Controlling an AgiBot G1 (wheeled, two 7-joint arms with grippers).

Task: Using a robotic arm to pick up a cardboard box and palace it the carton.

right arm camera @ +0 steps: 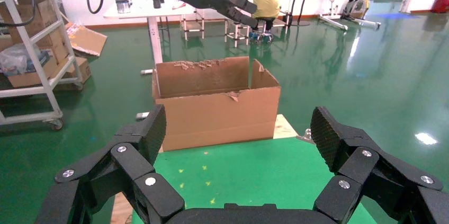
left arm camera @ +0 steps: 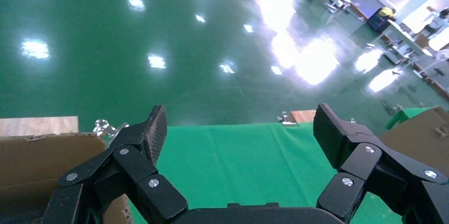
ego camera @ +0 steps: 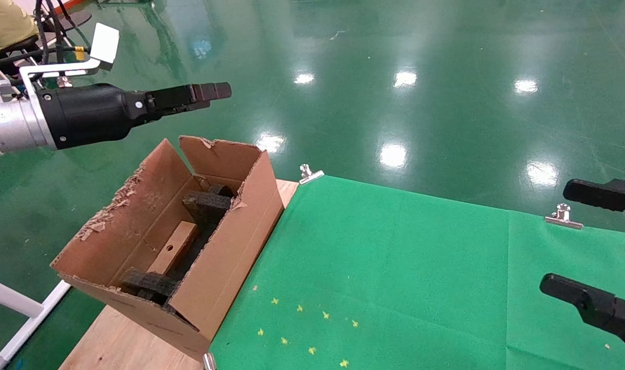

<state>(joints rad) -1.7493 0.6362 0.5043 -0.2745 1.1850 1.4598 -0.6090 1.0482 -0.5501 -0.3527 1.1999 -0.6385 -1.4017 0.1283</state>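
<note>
So the small cardboard box is already down inside the carton, lying between the dark foam blocks w/ its long axis running along the length of the carton, round hole facing up. Looks to me like the placing part is basically done, or close to it.

Left gripper hangs in the air above and past the far end of the carton, pointing out over the green floor. The box sits below it and back toward the robot, well apart, nothing touching. From the left wrist cam the fingers are spread wide w/ nothing between them. That arm is def the nearer one to the box.

Right gripper is way over on the other side, above the green cloth on the tabletop, fingers also wide and empty. Its cam looks straight across at the carton's long side, far off.

If anything needs a nudge, I'd guess the left arm has to come back and down into the carton, lining its fingers across the box's short side. The tall frayed flaps could snag it tbh.
</note>
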